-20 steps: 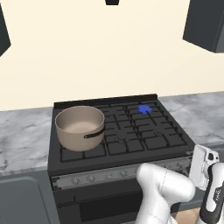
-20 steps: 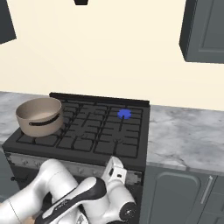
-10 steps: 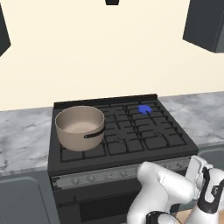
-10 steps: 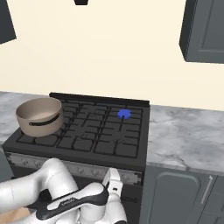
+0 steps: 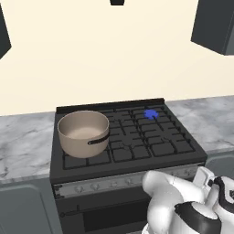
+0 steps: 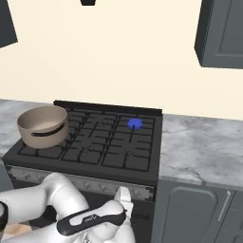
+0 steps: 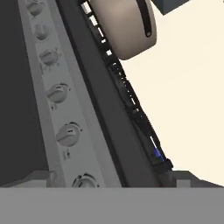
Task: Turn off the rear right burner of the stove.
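Note:
The stove (image 5: 132,144) is a black gas range with grid grates. Its rear right burner (image 5: 151,114) shows a small blue flame, also seen in the right base view (image 6: 135,124) and as a blue speck in the hand view (image 7: 156,154). A grey front strip of round knobs (image 7: 68,134) runs diagonally through the hand view, close to the camera. My gripper (image 6: 124,198) hangs low in front of the right part of that strip (image 6: 80,182); its white hand (image 5: 204,176) sits by the strip's right end. The fingers are spread apart at the bottom of the hand view.
A beige pot (image 5: 83,132) with a dark handle stands on the stove's left side, and it also appears in the right base view (image 6: 42,126) and the hand view (image 7: 127,26). Grey marble counters (image 6: 199,152) flank the stove. Dark wall cabinets (image 5: 215,25) hang above.
The arm has folded lower and the hand has sunk a little in front of the knob strip. Pot, flame and base views are unchanged.

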